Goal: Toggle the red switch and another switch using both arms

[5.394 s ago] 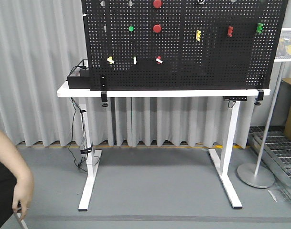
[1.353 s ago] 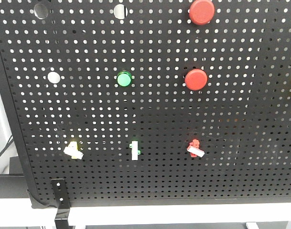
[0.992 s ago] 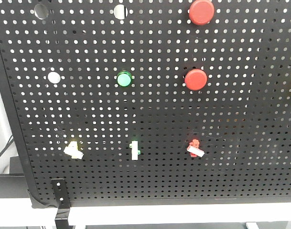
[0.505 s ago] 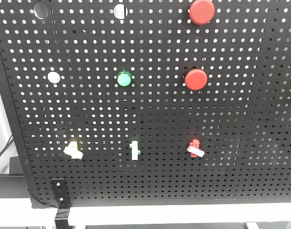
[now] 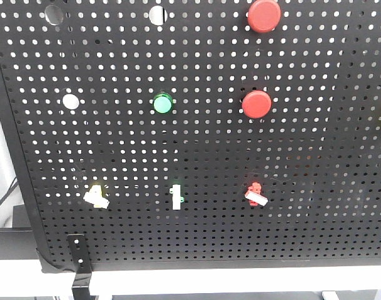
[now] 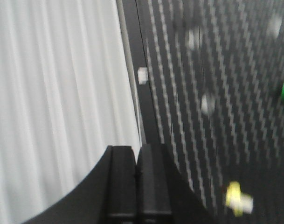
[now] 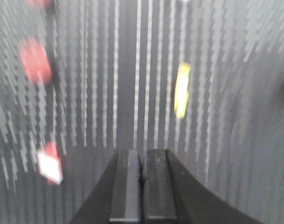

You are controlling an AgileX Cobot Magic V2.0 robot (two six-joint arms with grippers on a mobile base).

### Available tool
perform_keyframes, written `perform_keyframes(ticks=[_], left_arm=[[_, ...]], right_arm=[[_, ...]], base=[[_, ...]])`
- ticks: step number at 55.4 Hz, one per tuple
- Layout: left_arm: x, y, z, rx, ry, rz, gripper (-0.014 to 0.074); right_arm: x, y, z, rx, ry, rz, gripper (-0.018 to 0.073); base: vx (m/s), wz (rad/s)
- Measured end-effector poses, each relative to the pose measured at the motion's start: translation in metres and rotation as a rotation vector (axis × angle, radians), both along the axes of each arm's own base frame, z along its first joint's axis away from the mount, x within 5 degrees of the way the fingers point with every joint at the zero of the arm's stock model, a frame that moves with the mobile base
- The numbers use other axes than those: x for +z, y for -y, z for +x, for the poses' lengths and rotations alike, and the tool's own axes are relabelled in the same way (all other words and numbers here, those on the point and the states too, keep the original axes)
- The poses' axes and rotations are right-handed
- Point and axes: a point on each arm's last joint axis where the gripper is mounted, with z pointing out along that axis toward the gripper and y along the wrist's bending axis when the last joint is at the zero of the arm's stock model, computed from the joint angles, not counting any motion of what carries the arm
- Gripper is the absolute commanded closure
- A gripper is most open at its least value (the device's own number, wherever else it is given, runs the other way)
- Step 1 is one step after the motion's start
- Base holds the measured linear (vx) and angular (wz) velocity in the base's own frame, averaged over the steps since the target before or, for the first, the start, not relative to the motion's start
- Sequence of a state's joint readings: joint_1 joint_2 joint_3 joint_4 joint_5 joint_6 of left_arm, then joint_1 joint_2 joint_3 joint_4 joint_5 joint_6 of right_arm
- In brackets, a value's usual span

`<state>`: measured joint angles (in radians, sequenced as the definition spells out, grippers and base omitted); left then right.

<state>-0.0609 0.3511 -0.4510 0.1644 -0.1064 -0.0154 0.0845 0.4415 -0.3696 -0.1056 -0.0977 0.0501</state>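
The red switch (image 5: 255, 194) sits low on the black pegboard (image 5: 203, 150), its white lever tilted down to the right. The pale yellow switch (image 5: 96, 195) is at the same height on the left. No arm shows in the front view. In the left wrist view my left gripper (image 6: 137, 151) is shut and empty, short of the board, with the yellow switch (image 6: 238, 200) blurred to its lower right. In the right wrist view my right gripper (image 7: 142, 154) is shut and empty, with the red switch (image 7: 50, 164) blurred to its lower left.
A green-based toggle (image 5: 176, 196) stands between the two switches. Above are a green round button (image 5: 162, 102), two large red round buttons (image 5: 257, 104) (image 5: 264, 15) and a white one (image 5: 71, 100). A white tabletop (image 5: 196, 281) runs below the board. A grey curtain (image 6: 53, 102) hangs left of it.
The front view has closed in on the pegboard since the oldest frame. Over the last second and a half nothing in it has visibly moved; both wrist views are blurred.
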Motion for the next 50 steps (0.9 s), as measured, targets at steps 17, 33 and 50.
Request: perform_keyframes(ticks=[17,33,50], left_arm=[[-0.034,0.005,0.065,-0.008,-0.300,0.047,0.0594],[-0.049,0.049,0.117,-0.246,-0.326,0.191,0.0594],[-0.043,0.081,0.185,-0.308,-0.392,0.175,0.0594]], right_arm=[[-0.010,-0.006,0.042,0.023,-0.024,0.007,0.0566],[-0.019,-0.007,0.055,0.029,-0.078,0.043,0.0566],[-0.019,-0.007,0.055,0.029,-0.077,0.049,0.0566]], base=[[0.00,0.00],[0.00,0.00],[0.00,0.00]])
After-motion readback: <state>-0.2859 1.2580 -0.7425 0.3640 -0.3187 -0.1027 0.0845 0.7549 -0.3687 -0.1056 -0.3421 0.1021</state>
